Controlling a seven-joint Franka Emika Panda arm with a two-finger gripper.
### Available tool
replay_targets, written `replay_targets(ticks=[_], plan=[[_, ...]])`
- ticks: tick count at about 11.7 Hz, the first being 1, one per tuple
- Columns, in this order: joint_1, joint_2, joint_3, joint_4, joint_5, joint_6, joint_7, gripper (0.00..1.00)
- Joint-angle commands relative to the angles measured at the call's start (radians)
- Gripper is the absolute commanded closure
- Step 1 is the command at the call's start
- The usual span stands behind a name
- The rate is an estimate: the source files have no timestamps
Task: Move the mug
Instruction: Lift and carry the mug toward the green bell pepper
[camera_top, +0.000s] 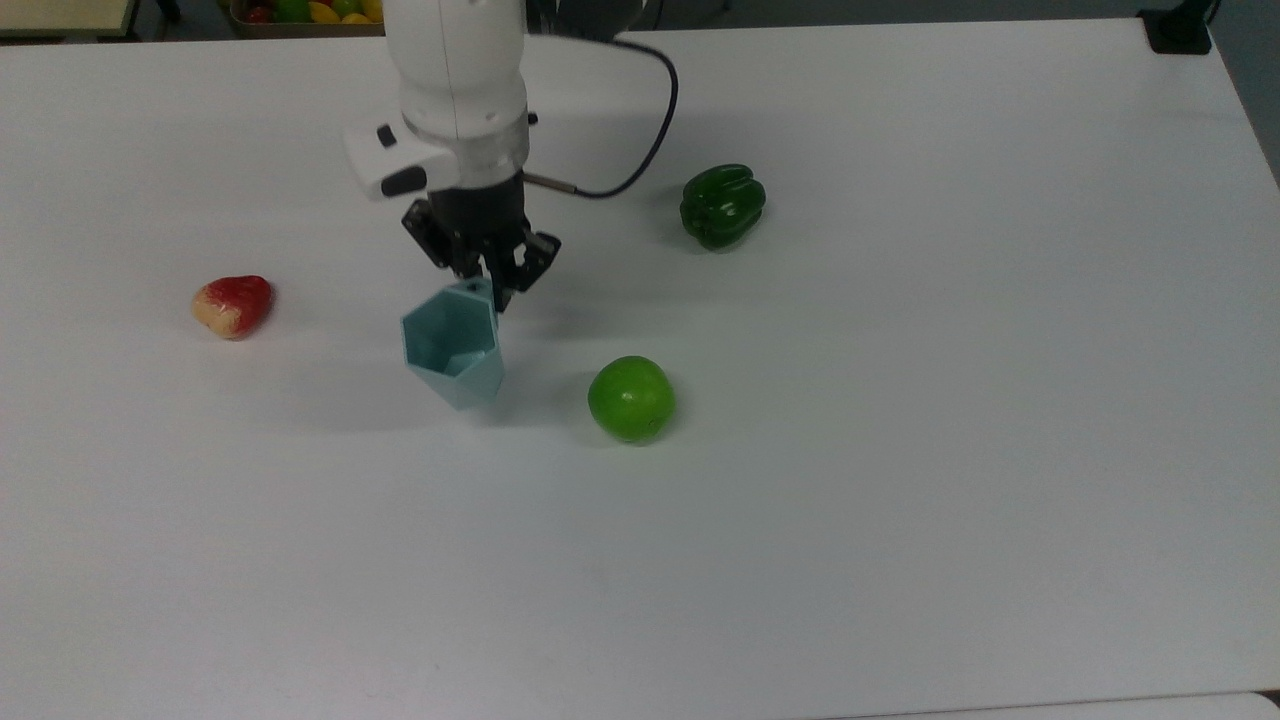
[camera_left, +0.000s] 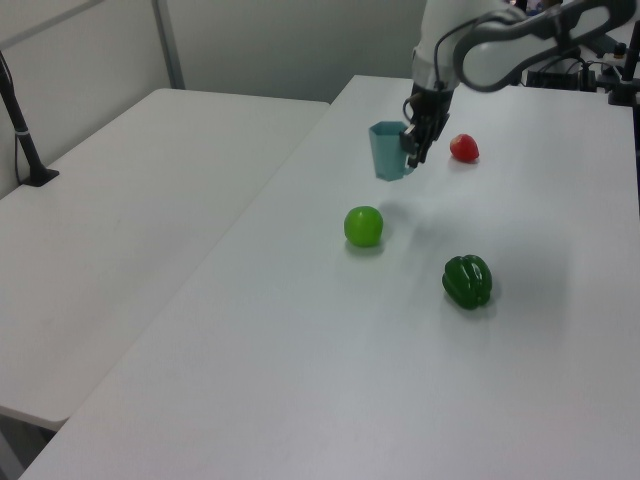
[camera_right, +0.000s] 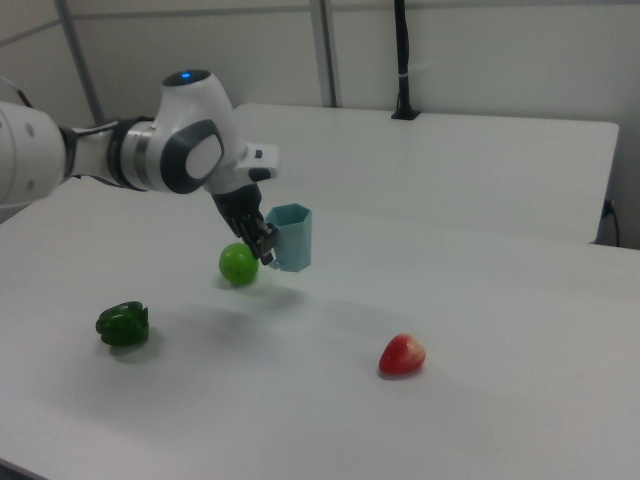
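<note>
Pale blue mug hangs from end effector, apparently unlabelled.

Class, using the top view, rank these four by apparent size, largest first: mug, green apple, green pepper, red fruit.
1. mug, though it is lifted nearer the camera, which may enlarge it.
2. green apple and green pepper, too alike to separate.
3. red fruit, the smallest.
</note>
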Motion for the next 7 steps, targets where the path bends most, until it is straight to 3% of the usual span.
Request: replay_targets(ticks=[1, 4, 7], plan=[[0.001, -0.246, 0.001, -0.252, -0.008, -0.02, -0.047, 0.87], [0.017, -0.381, 0.001, -0.453, -0.008, -0.013, -0.083, 0.87], [0.042, -0.394, 0.001, -0.541, -0.008, 0.016, -0.08, 0.87]])
